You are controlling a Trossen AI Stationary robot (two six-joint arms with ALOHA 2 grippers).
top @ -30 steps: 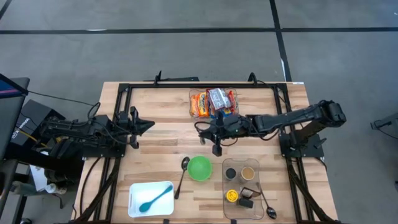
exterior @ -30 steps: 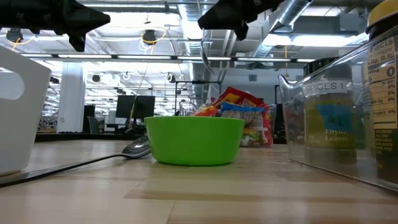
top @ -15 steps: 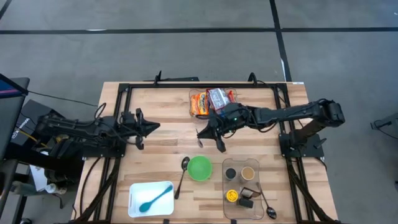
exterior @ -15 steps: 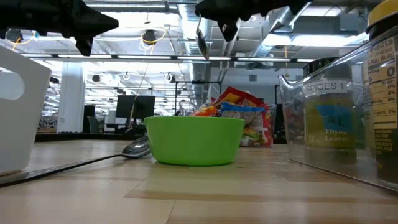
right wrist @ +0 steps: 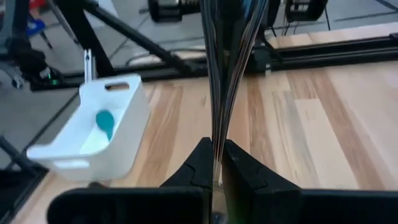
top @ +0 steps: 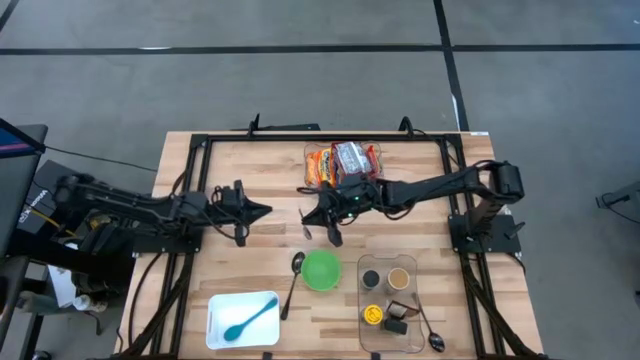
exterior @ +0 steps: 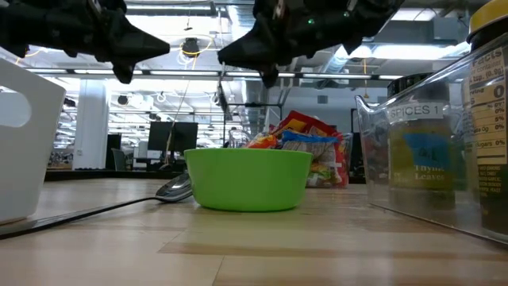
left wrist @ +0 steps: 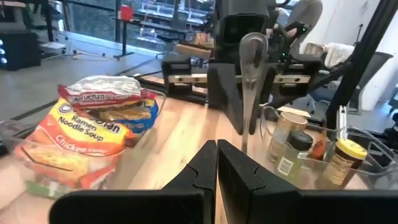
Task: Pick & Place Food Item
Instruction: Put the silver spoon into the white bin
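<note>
A stack of ramen noodle packs [top: 342, 163] lies flat at the table's far middle; it also shows in the left wrist view [left wrist: 93, 130]. My right gripper [top: 318, 213] hovers just near of the packs, shut on a metal spoon [left wrist: 252, 68]. My left gripper [top: 264, 211] is shut and empty, level, a short way to the left, pointing at the right gripper. A green bowl [top: 321, 270] stands on the table, near of both grippers. My right gripper pinches the spoon's thin handle [right wrist: 216, 144] between its two fingers [right wrist: 200, 163]. The spoon stands roughly upright, its bowl [left wrist: 254, 51] below the fingers. It is lifted clear of the table.
A second spoon [top: 295, 272] lies left of the green bowl. A white tray [top: 243, 320] with a teal spoon sits at the near left. A clear bin [top: 398, 300] of spice jars stands at the near right. A black frame [top: 300, 135] borders the table.
My left gripper has moved toward the table's right edge and sunk a little, staying shut. My right gripper has carried the spoon toward the left edge and down, tipping its fingers lower. The two grippers now stand closer together.
</note>
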